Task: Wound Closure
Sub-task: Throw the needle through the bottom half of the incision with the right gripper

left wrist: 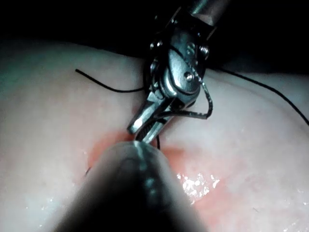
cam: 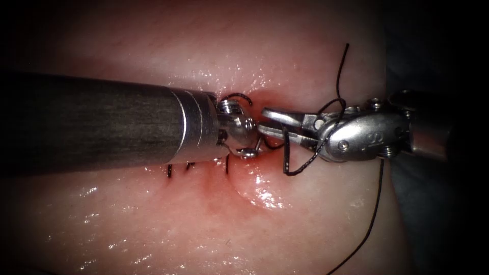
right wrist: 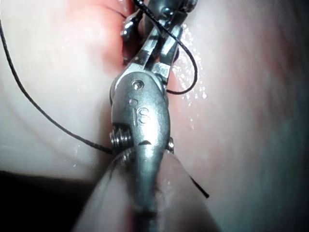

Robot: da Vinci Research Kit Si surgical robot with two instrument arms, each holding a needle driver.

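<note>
Letters "IS" stamped on right tool (right wrist: 145, 72); thread (cam: 300, 165) looped over it.

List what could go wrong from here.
1. Thread loops around the right tool; pulling away could snag it or tug the stitches.
2. The left tool sits tip to tip with it over the tissue; they could collide.
What either holds is unclear.

The left tool (cam: 254, 137) reaches in level from the left on a dark shaft, its wrist bent, its jaws parted. The right tool (cam: 272, 122) comes in level from the right and meets it tip to tip, its jaws slightly parted.
</note>
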